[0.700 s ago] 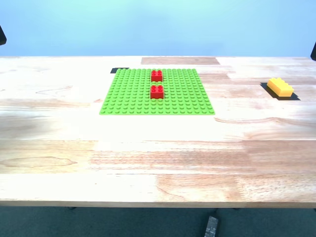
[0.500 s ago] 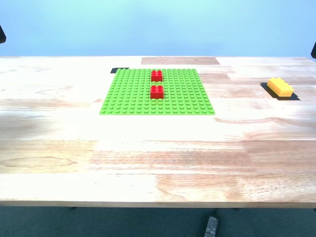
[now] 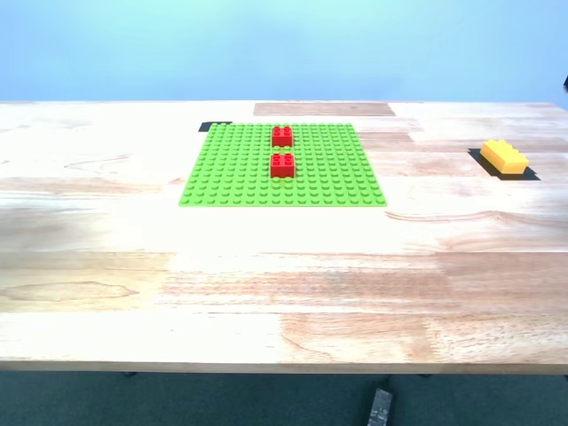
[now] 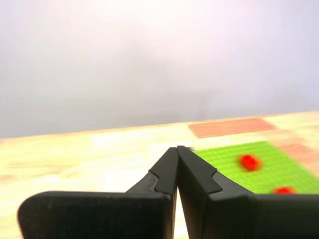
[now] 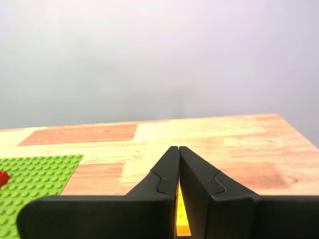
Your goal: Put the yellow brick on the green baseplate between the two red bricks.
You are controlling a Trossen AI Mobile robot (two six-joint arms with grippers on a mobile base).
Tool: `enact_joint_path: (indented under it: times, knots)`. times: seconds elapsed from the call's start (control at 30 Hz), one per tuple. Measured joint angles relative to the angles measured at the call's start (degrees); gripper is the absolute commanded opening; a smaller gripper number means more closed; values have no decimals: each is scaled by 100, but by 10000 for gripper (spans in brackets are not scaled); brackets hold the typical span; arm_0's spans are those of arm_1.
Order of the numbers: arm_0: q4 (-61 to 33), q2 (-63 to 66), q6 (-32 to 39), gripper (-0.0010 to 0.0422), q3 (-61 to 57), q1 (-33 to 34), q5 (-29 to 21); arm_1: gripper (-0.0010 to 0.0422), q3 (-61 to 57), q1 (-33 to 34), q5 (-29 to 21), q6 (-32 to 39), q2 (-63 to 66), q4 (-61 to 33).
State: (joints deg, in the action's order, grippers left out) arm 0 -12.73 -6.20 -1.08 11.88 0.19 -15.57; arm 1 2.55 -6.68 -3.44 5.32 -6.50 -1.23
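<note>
The green baseplate [image 3: 231,169] lies flat on the wooden table, at the far middle. The two red bricks [image 3: 281,136] [image 3: 282,165] stand on it in a line, with a small gap between them. The yellow brick [image 3: 503,156] lies on the table near the exterior view's right edge, apart from the plate. My first gripper [image 4: 177,148] is shut and empty, above the table, with the baseplate [image 4: 239,159] and both red bricks [image 4: 248,161] blurred beyond it. My second gripper [image 5: 178,148] is shut and empty, and the yellow brick [image 5: 182,214] shows through the gap below its jaws.
Black tape marks lie under the yellow brick and at the baseplate's far corner [image 3: 216,126]. A darker wood patch [image 3: 324,109] lies behind the plate. A sliver of an arm shows at the exterior view's right edge [image 3: 565,82]. The table's front edge runs along the bottom.
The dark arm part at the exterior view's left edge has moved out of view, and the one at the right edge shows less. The bricks and plate have not moved.
</note>
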Motion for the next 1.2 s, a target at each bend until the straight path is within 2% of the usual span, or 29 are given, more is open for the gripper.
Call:
enact_joint_path:
  times: [0.1,0.2,0.43,0.57,0.7,0.87,0.93,1.03,1.2]
  knots:
    - [-155,-391,-227,0,584,0,-636,0,376,11,-4,26,-247,-238]
    - [-603,-881,-114,0,1272,0,-1047,0,824,44,-175,111,-704,-485]
    - [-2343,-2225,1193,0,2771,4,-1663,0,1945,146,-411,208,-2197,-1178]
    - [-3152,-2791,1788,0,3241,9,-1644,0,2629,199,-409,184,-3128,-1910]
    - [-3296,-3051,1932,0,3355,9,-1624,0,3342,304,-374,13,-4026,-2603]
    - [-3239,-3239,1930,0,3359,9,-1598,1,4448,509,691,-457,-5165,-3659]
    - [-3239,-3259,1910,0,3362,9,-1596,8,4909,581,793,-511,-5630,-4096]
    - [-3230,-3263,1906,0,3394,7,-1598,34,5475,654,789,-737,-6220,-4559]
    - [-3246,-3237,1899,0,3458,7,-1635,113,6229,723,809,-1172,-7084,-5285]
